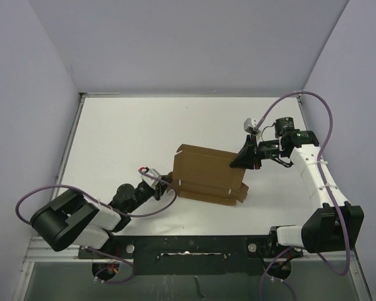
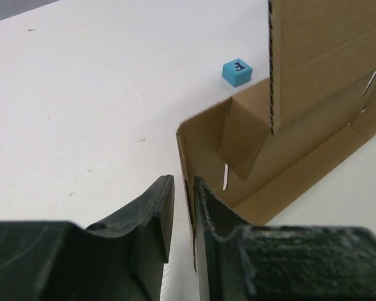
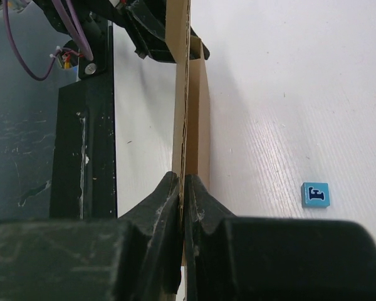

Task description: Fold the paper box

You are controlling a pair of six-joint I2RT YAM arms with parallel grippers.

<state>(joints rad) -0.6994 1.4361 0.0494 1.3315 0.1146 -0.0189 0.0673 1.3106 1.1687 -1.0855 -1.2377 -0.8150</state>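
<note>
View from my remote station. White counter (image 1: 131, 132), matte and evenly lit, which I see finely speckled in the wrist views. Plain pale lavender walls enclose it: left wall (image 1: 25, 94), back wall (image 1: 188, 44), right wall (image 1: 357, 81). A black rail (image 1: 194, 246) edges its near side, beyond it a scuffed dark grey surface (image 1: 175, 282).

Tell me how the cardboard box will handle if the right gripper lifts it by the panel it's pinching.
Probably light: the paper box is thin corrugated cardboard. It will likely flex and hinge at its creases, since the right gripper is shut on one thin upright panel only. Its unfastened flaps may swing open.
</note>
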